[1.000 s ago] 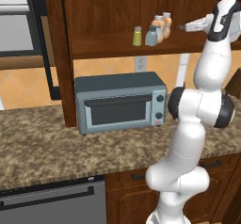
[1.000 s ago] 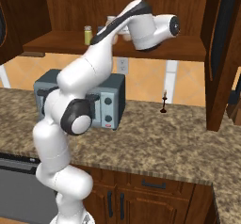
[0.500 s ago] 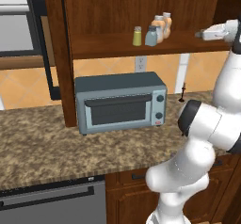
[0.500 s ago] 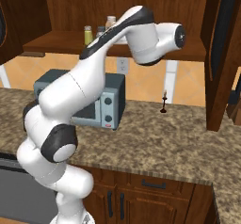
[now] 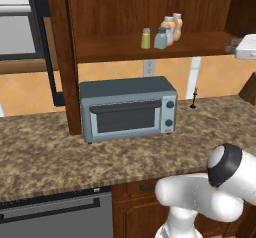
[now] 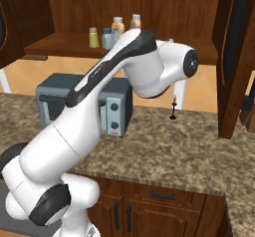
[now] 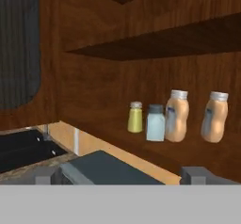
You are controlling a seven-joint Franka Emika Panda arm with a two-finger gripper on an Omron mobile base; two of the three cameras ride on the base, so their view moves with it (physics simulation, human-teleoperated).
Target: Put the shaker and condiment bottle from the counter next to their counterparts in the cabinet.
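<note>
**Both containers shelved; hand empty and still at the cabinet**

The gripper (image 7: 120,175) stands spread wide with nothing between its fingertips (image 7: 44,173). It looks in towards the shelf from off to the side.

Beyond it, four containers stand in a row on the shelf of the cabinet (image 5: 110,50). The shaker (image 7: 135,117) is at one end, just beside the blue-grey shaker (image 7: 155,123). Next come two orange-peach bottles, one (image 7: 177,115) close against the blue-grey shaker and the other (image 7: 214,116) a little apart. They are alike, so I cannot tell which is the condiment bottle from the counter (image 5: 100,157).

With each kind paired, the placing looks done. What remains is probably only to draw the arm away without brushing the row.

There is open room on the bare shelf board on the shaker's far side. The edges to mind are the shelf's front lip, the underside of the board overhead, the cabinet's side post (image 5: 62,57), and the toaster oven (image 5: 127,109) directly below.
</note>
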